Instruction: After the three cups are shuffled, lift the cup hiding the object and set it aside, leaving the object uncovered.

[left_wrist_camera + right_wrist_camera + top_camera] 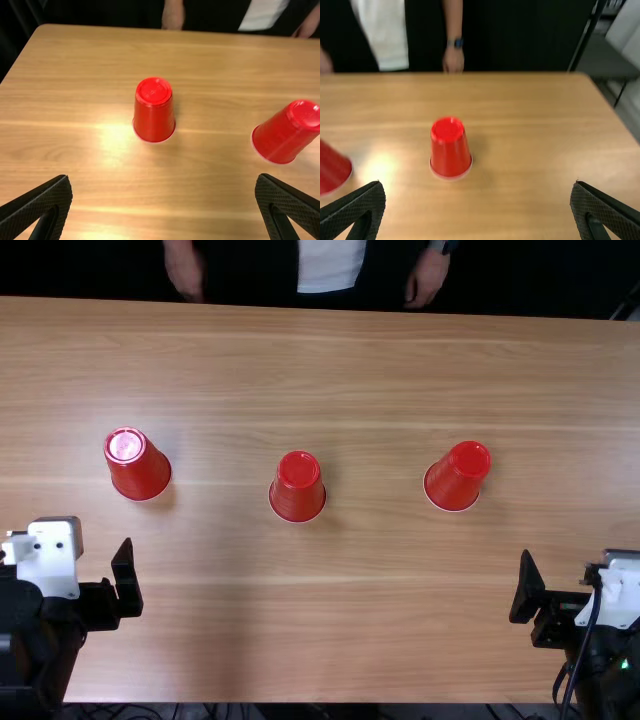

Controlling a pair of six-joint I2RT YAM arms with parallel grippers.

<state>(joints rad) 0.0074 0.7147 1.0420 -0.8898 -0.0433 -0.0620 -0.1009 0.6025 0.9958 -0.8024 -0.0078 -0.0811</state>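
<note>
Progress: no cup is lifted yet, so the whole task remains. The object is hidden, and under which cup cannot be told.
Middle cup (297, 487): mouth-down on the desk (320, 360).
Left cup (137, 466), right cup (458, 476): mouth-down, well apart either side of the middle cup.
Left claw (161, 186): nearer than the middle cup, far to its left. It is spread wide and empty.
Right claw (476, 186): nearer, far to its right, also wide open and holding nothing.

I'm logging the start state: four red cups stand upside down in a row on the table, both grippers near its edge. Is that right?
Not quite: the top view shows three cups: the left cup, the middle cup and the right cup. The rest holds.
</note>
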